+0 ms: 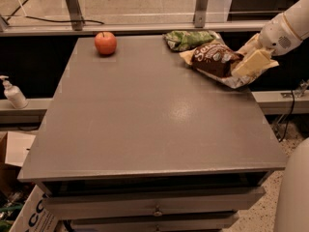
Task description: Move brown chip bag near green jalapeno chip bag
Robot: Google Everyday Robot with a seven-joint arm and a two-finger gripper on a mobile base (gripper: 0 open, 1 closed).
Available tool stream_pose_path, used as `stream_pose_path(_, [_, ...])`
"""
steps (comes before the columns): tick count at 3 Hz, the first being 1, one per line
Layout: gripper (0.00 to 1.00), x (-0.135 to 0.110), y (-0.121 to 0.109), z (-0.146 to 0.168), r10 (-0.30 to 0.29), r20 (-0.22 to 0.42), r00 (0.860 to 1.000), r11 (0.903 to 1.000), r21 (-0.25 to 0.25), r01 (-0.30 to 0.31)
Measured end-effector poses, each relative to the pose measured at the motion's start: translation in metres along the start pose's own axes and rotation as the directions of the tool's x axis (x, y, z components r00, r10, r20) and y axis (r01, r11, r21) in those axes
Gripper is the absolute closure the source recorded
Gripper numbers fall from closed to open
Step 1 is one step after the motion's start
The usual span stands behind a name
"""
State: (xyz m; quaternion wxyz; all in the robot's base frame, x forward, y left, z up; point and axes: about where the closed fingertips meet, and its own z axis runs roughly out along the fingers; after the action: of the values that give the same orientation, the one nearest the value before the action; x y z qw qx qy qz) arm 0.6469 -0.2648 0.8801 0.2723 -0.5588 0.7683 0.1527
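The brown chip bag [215,59] lay at the upper right of the frame, on the table's [145,115] far right edge, just beside the green jalapeno chip bag [186,39]. Its pale right end seemed to overhang that edge, so a release there risked it tipping off, and a further push might have shoved the light green bag away. The gripper [253,62] sat at the frame's right, fingers [250,63] opening at that pale end.

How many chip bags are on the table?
2. The small green foil bag lies near the far right corner; the large glossy dark-brown bag lies just in front, the end effector at its right end.
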Motion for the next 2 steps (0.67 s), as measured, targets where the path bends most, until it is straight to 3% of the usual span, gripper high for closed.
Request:
stream_pose_path(1, [0.00, 0.006, 0.006, -0.004, 0.012, -0.007, 1.000, 0.9999, -0.008, -0.012])
stream_pose_path(2, [0.00, 0.006, 0.015, -0.024, 0.009, 0.002, 1.000, 1.0000, 0.000, -0.009])
